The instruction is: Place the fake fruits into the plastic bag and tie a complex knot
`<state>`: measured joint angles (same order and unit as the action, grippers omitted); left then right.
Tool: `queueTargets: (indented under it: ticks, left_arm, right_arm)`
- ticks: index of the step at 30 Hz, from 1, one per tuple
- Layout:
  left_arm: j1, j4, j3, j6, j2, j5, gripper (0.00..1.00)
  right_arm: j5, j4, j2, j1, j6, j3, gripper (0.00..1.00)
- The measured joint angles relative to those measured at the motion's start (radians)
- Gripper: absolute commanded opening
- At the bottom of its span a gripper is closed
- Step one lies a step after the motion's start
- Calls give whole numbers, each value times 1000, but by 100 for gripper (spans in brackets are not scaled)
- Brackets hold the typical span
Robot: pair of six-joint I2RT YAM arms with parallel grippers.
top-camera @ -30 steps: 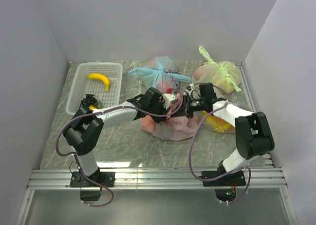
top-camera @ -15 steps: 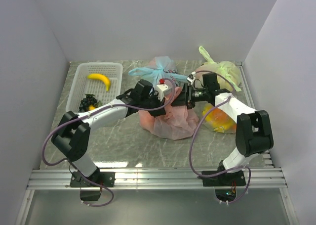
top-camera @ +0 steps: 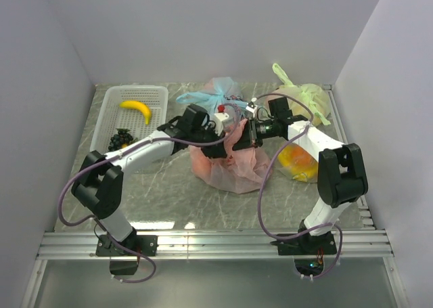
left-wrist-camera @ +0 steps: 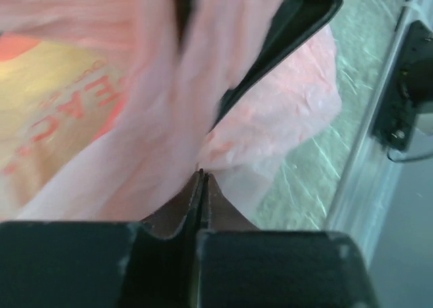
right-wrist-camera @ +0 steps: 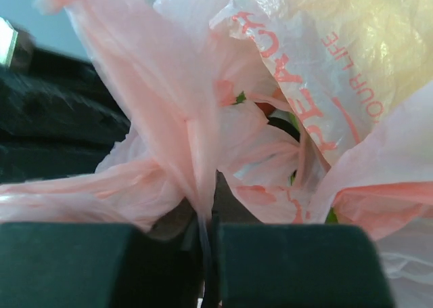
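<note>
Two grippers of mine meet atop the plastic bag (top-camera: 230, 171): left gripper (top-camera: 218, 139), shut on nothing, and right gripper (top-camera: 247, 135), clenched on its pink film. In front of the bag, the surface (top-camera: 169, 200) lies bare to its edge. Left of the bag, one basket (top-camera: 108, 112) holds one banana (top-camera: 136, 109), one grape bunch (top-camera: 120, 139) and one yellow-orange fruit. Only my right wrist view shows the film pinched.

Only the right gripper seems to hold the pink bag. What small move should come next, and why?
Probably open the left gripper a little to take hold of the plastic. The left gripper is shut on nothing and the right gripper on a strip of the pink bag, close together above it, and no finished knot shows.
</note>
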<state>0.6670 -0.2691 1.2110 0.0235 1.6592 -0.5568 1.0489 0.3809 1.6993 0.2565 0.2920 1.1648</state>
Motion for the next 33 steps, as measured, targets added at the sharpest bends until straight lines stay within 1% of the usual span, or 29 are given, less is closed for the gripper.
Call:
queueTargets:
  ticks: [1,2,5,8,10,12,15,16,17,18,19,21,22,23,24,25,26,27,30,32,33]
  left_arm:
    - [-15,-27,11,-3,-6,-15,12]
    - [-36,-63,28,-4,-16,-35,22]
    - [-106,-138,74,-7,-59,-58,33]
    - [-158,-161,105,-21,-124,-59,35]
    - [-157,-154,111,-25,-150,-72,36]
    - [-143,-152,122,-31,-146,-96,37]
    - [-121,-138,138,-40,-95,-133,41]
    - [-112,-135,138,-42,-74,-141,39]
    - [-106,-135,138,-43,-57,-147,36]
    - [-100,-132,138,-46,-40,-151,31]
    - [-93,-129,138,-49,-23,-156,19]
    - [-83,-113,138,-53,4,-162,12]
    - [-79,-106,144,-53,19,-164,8]
    - [-74,-98,153,-51,35,-166,3]
    - [-71,-90,165,-49,50,-169,2]
    - [-69,-81,175,-48,61,-172,0]
    - [-68,-72,181,-46,69,-174,0]
    - [-68,-63,182,-47,70,-175,0]
    - [-68,-48,182,-47,70,-185,0]
    - [-67,-48,182,-50,70,-193,0]
    - [-66,-48,182,-50,70,-199,0]
  right_arm:
    - [0,11,0,0,-15,0,1]
    - [0,21,0,0,-31,0,0]
    - [10,44,0,0,-71,0,0]
    - [32,60,-1,0,-103,0,0]
    - [49,67,0,0,-120,1,0]
    - [63,82,2,0,-136,10,0]
    - [79,117,18,2,-166,52,0]
    - [87,130,26,3,-180,72,0]
    - [94,139,35,4,-192,90,2]
    - [98,148,41,5,-204,103,10]
    - [101,160,47,6,-218,113,14]
    - [105,186,53,11,-256,122,26]
    - [106,204,56,16,-278,127,30]
    - [107,220,59,21,-299,129,31]
    - [108,238,63,26,-321,132,36]
    - [108,250,66,30,-338,133,37]
    - [109,264,71,35,-357,134,39]
    - [109,279,74,39,-375,135,43]
    - [108,300,85,49,-412,140,48]
    - [108,299,90,53,-421,145,48]
    - [108,299,93,54,-422,148,37]
